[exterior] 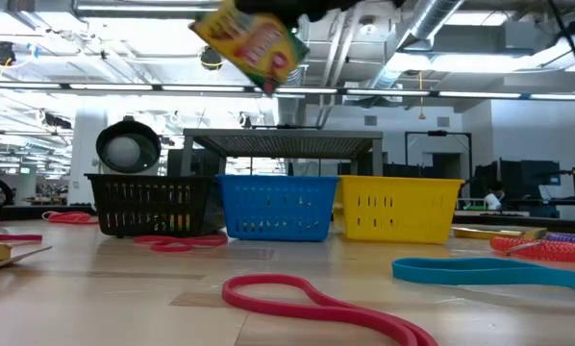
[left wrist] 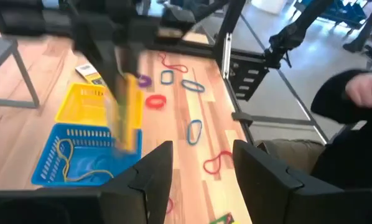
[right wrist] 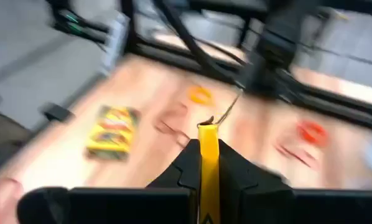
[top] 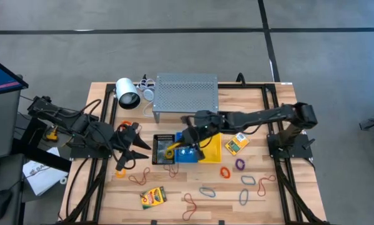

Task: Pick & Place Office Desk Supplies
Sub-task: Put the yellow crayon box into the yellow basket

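Loose rubber bands (top: 227, 172) lie along the table's near edge beside a crayon box (top: 153, 197). Mid-table, the right gripper (top: 182, 144) clamps another crayon box (exterior: 251, 42) above the bins—carrying stage; next, centre over a basket (top: 186, 153) and release. Left gripper (top: 143, 150), fingers spread, empty, waits toward the left edge.

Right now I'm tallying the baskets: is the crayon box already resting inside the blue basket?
No, the right claw holds the crayon box high above the blue basket.
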